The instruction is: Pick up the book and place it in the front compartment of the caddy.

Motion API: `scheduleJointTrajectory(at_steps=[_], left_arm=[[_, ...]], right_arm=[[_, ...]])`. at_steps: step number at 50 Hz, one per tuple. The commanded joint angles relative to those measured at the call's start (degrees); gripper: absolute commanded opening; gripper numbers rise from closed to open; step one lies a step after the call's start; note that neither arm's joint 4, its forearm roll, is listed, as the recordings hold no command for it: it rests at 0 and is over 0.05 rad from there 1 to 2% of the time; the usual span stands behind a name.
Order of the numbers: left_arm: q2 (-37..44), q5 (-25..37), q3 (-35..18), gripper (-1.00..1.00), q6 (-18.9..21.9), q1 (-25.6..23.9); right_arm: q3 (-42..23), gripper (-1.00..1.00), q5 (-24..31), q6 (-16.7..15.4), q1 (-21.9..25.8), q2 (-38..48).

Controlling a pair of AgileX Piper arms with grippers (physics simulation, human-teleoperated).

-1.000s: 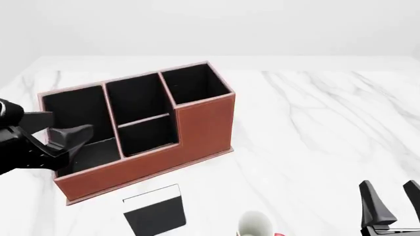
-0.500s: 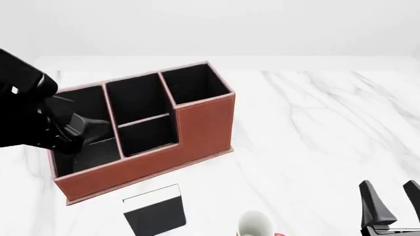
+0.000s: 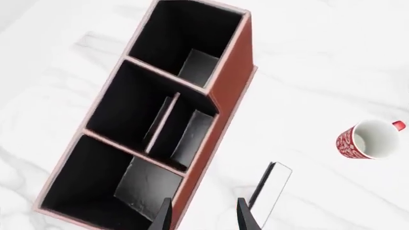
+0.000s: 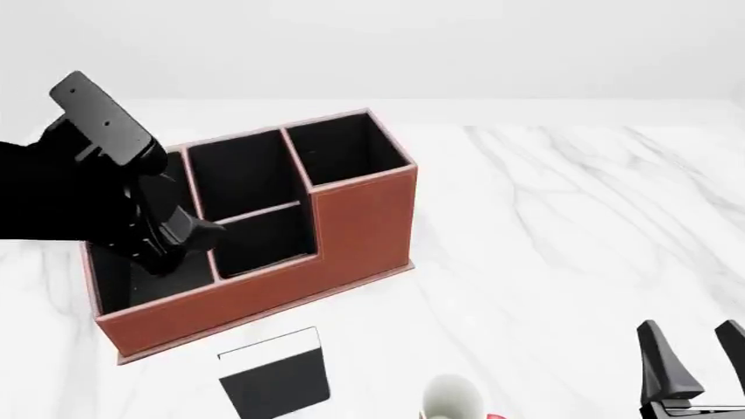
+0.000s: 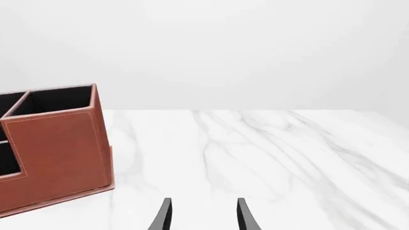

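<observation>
Your left gripper [image 4: 187, 240] hangs above the caddy [image 4: 349, 218], over its left compartments, and its fingers [image 3: 164, 218] stand apart with nothing between them. The book [image 4: 276, 374] stands upright on the table [image 4: 559, 227], just in front of the caddy's low front wall, not touching it. In the front view the book is at about 5 o'clock from the left gripper, so it is nearer to you and a little to the right.

The book runs roughly from 3 to 9 o'clock in the front view, with a small tilt, and the white band is on the top edge, the one facing up. In the left wrist view the book [image 3: 271, 191] appears just beside the finger tips, outside the caddy [image 3: 223, 96].

The right gripper [image 4: 693, 367] also has its fingers apart and holds nothing; it waits well apart from the book, at about 3 o'clock from it. A mug [image 4: 452, 400] stands between them. I judge the left arm is the nearer one, and it must come back toward you and go down.
</observation>
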Motion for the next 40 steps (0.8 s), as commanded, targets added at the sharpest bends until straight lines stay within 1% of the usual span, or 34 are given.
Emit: scheduleJointTrajectory(at_steps=[1, 4, 6, 7, 8, 10, 13, 14, 15, 16, 19, 20, 24, 32, 33, 34, 35, 39, 40], left_arm=[[3.00, 0.91, -0.98, 1.00, 2.95, -0.80], [3.69, 1.26, -1.54, 1.00, 3.29, -1.29], [4.31, 1.08, -1.72, 1.00, 4.28, -0.52], [4.37, 1.12, -1.88, 1.00, 4.10, -1.01], [4.79, 0.93, -1.88, 1.00, 4.99, -0.19], [5.10, 0.98, -2.19, 1.00, 4.11, -1.24], [6.06, 0.32, -0.97, 1.00, 5.04, -0.98], [5.79, 0.42, -1.07, 1.00, 3.94, -2.95], [5.97, 0.25, -1.00, 1.00, 4.35, -2.25], [5.76, 0.34, -0.97, 1.00, 3.80, -3.48], [5.86, 0.07, -0.20, 1.00, 4.12, -3.98], [5.71, 0.04, -0.43, 1.00, 3.63, -4.50], [5.90, -0.23, 0.10, 1.00, 3.37, -4.81], [6.23, -0.77, 1.33, 1.00, 4.29, -5.22], [6.08, -0.58, 1.57, 1.00, 3.50, -6.74], [6.07, -0.58, 1.57, 1.00, 3.49, -6.74], [6.26, -0.88, 1.78, 1.00, 4.14, -5.69], [6.40, -1.29, 2.72, 1.00, 4.39, -5.67], [6.36, -1.41, 3.19, 1.00, 5.23, -5.30]], right_arm=[[-0.01, 1.00, -0.01, 0.02, 0.01, 0.03], [-0.01, 1.00, -0.01, 0.02, 0.00, 0.03], [-0.01, 1.00, -0.01, 0.01, 0.01, 0.03], [-0.01, 1.00, -0.01, 0.02, 0.01, 0.03], [-0.01, 1.00, -0.02, 0.02, 0.01, 0.03], [-0.01, 1.00, -0.01, 0.02, 0.00, 0.03], [-0.01, 1.00, -0.02, 0.02, 0.01, 0.03], [-0.01, 1.00, -0.01, 0.01, -0.01, 0.03], [-0.01, 1.00, -0.01, 0.04, 0.00, 0.03], [-0.01, 1.00, -0.02, 0.02, 0.01, 0.03], [-0.01, 1.00, -0.01, 0.02, 0.01, 0.03], [-0.01, 1.00, -0.01, 0.02, 0.00, 0.03], [-0.01, 1.00, -0.01, 0.02, 0.00, 0.03], [-0.01, 1.00, 0.00, 0.01, 0.00, 0.03], [-0.01, 1.00, 0.00, 0.02, 0.00, 0.03], [-0.01, 1.00, 0.00, 0.02, 0.00, 0.03], [-0.01, 1.00, -0.01, 0.02, 0.00, 0.03], [-0.01, 1.00, -0.02, 0.03, 0.00, 0.03], [-0.01, 1.00, -0.01, 0.02, 0.00, 0.03]])
